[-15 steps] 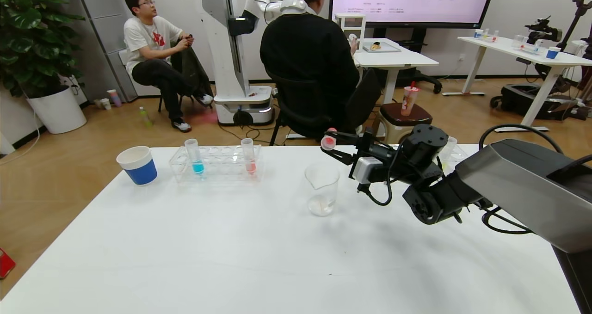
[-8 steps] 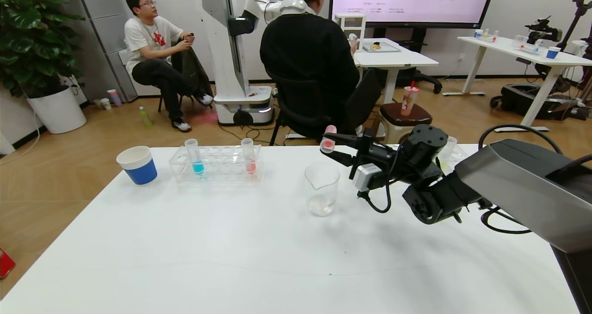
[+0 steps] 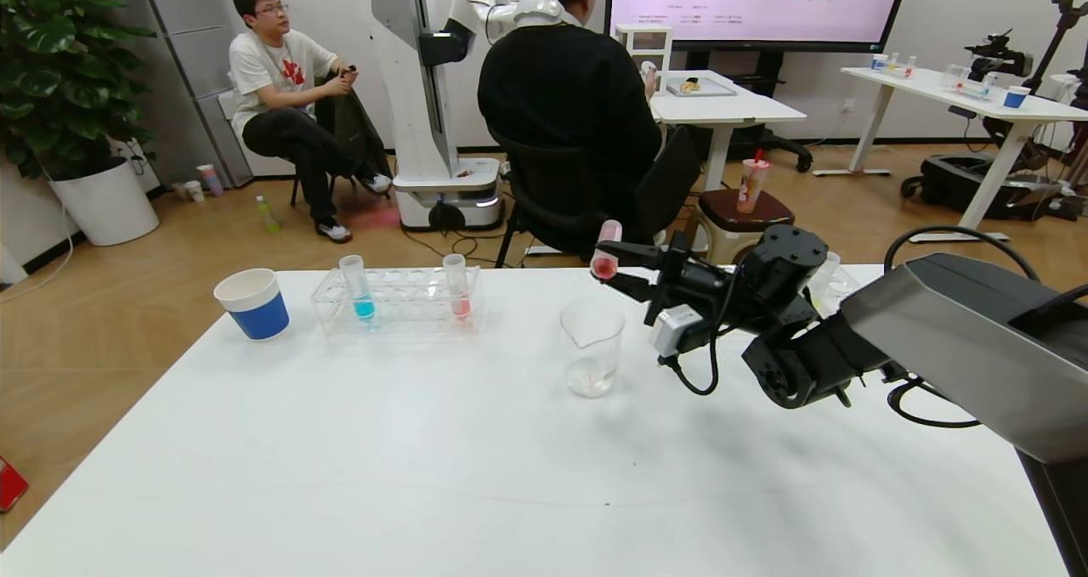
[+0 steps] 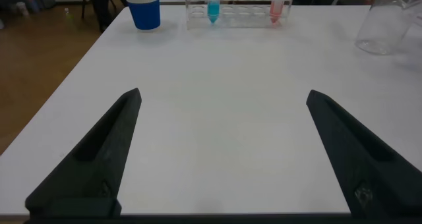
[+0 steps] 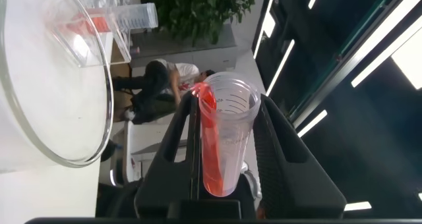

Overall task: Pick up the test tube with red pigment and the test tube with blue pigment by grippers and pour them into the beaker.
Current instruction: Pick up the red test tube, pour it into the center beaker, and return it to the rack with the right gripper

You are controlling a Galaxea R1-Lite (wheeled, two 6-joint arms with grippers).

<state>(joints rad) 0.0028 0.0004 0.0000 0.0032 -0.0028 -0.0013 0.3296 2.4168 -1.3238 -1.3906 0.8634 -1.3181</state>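
- We saw the right gripper [image 3: 619, 264] clenched on the test tube with red pigment [image 3: 605, 252], a slim clear plastic tube with printed graduations, tilted above the beaker [image 3: 592, 347], just behind its rim; red liquid ran along the tube wall [image 5: 212, 145].
- Beaker was clear glass with a pouring lip, standing on the table [image 3: 476, 458], a trace of pale liquid at its bottom.
- Test tube with blue pigment [image 3: 358, 288] stood upright in a clear plastic rack [image 3: 399, 303]; a pinkish-liquid tube [image 3: 457, 286] stood in the same rack.
- Blue-and-white paper cup [image 3: 252, 302] sat beside the rack.
- Left gripper [image 4: 224, 158] hung released low over bare tabletop, black tapered fingers [image 4: 105, 151] wide apart.
- Table was smooth, matte white; room had wood flooring, two seated people, a wall screen.
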